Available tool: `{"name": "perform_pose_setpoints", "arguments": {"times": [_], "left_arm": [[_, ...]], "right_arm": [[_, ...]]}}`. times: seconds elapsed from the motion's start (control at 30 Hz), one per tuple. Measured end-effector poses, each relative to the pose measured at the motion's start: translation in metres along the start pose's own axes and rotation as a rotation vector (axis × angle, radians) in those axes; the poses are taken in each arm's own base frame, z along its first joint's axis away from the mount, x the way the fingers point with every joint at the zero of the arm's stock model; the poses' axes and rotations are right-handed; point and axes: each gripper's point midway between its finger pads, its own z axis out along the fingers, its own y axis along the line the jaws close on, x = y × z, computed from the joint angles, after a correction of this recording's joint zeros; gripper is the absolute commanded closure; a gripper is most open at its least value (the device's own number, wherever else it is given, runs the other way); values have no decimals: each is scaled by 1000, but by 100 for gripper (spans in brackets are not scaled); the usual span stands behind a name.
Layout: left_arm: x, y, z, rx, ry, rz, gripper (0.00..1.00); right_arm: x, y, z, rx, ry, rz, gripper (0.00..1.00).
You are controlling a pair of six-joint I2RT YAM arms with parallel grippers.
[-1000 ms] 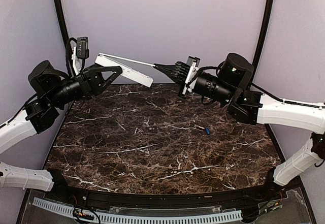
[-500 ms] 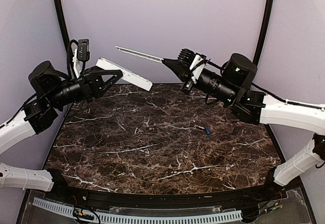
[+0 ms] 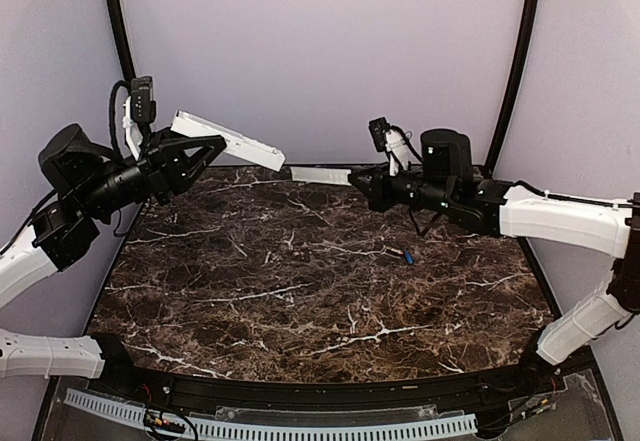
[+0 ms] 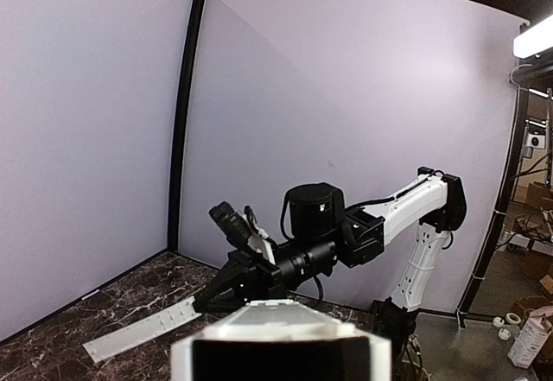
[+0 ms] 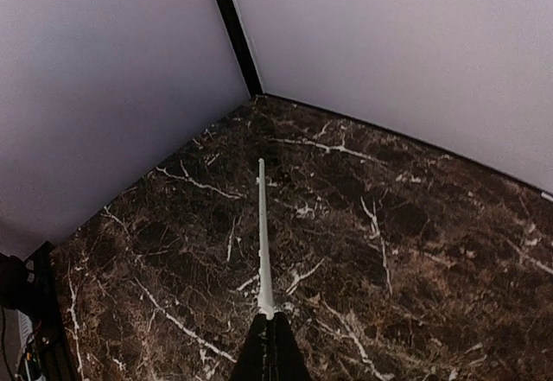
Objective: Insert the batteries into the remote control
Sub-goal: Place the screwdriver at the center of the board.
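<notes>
The dark marbled table [image 3: 300, 301] carries almost nothing; both arms work above its far edge. The left arm reaches in from the left, and the left gripper [image 3: 205, 151] is clamped on the remote control [image 3: 235, 141]. It holds the white bar aloft over the far left corner, tilted, with its free end pointing right. This probably keeps the back of the remote reachable for the other arm, though the recess itself cannot be made out.

The right arm stretches in from the right. The right gripper [image 3: 356, 177] has its fingers pressed together on one end of the thin white cover strip [image 3: 318, 174], which lies low over the far edge of the table, apart from the remote. The right wrist view shows that strip [image 5: 262, 234] edge-on, running straight out from the fingertips. With the cover off, the recess would stand ready for loading.

One blue battery [image 3: 407, 256] lies on the table, right of centre, well apart from both claws and not yet loaded.
</notes>
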Motion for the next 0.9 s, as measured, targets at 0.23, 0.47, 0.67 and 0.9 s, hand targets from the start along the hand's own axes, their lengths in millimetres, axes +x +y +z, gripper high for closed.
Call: {"name": "perform_pose_setpoints", "arguments": {"times": [0.23, 0.47, 0.67, 0.9], "left_arm": [[6, 4, -1, -18, 9, 23, 100], [9, 6, -2, -32, 17, 43, 100], [11, 7, -3, -37, 25, 58, 100], [14, 8, -3, -38, 35, 68, 100]], "right_arm": [[117, -35, 24, 17, 268, 449, 100], [184, -34, 34, 18, 415, 670, 100], [191, -32, 35, 18, 432, 733, 95], [214, -36, 36, 67, 503, 773, 74]]}}
